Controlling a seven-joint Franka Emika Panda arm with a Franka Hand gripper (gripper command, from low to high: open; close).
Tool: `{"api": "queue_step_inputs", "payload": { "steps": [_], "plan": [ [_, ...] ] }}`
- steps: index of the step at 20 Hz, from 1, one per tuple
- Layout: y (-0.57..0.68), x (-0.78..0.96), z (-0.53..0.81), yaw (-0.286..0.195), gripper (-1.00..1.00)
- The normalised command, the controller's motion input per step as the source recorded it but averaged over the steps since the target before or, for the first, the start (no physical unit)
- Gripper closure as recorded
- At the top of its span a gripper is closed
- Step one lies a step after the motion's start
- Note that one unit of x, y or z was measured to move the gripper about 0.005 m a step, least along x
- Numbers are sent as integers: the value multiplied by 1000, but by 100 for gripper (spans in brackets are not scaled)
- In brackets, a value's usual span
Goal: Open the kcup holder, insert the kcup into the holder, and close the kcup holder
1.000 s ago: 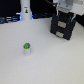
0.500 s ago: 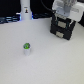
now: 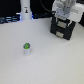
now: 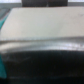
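The kcup holder, a dark boxy unit with two stacked drawer-like fronts, is seen at about 2 o'clock in the exterior view, set on the white table. The white body of the arm, with the gripper, is positioned directly over the holder's top; the placement is judged consistent with an approach to the unit for the opening step. The fingers themselves are not resolved in this view, and how far apart they stand cannot be told.

The kcup, a small pod with green top and pale body, is noted upright on the table at about 8 o'clock from frame centre, well apart from the holder and from the arm. It is untouched and in the open, which is judged to leave it free for a later top-down pick.

A white upright post is recorded at about 11 o'clock, against a dark backdrop; it is not part of the task.

The wrist view is heavily blurred. A pale flat surface is filling the far part of the picture and a dark, glossy mass the near part; this is taken to be the holder's body seen from very close, but no handle, drawer edge or fingertip can be made out.

Judgement: the holder appears closed, so the opening step is not yet done; insertion and closing remain. The next move is expected to call for locating a drawer handle on the front face.
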Motion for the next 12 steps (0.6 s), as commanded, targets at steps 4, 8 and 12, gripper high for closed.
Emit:
{"api": "queue_step_inputs", "payload": {
  "steps": [4, 8, 12],
  "plan": [
    [-69, 305, 39, -5, 100],
    [-178, 798, 166, -26, 100],
    [-262, 919, 251, -54, 100]
  ]
}}
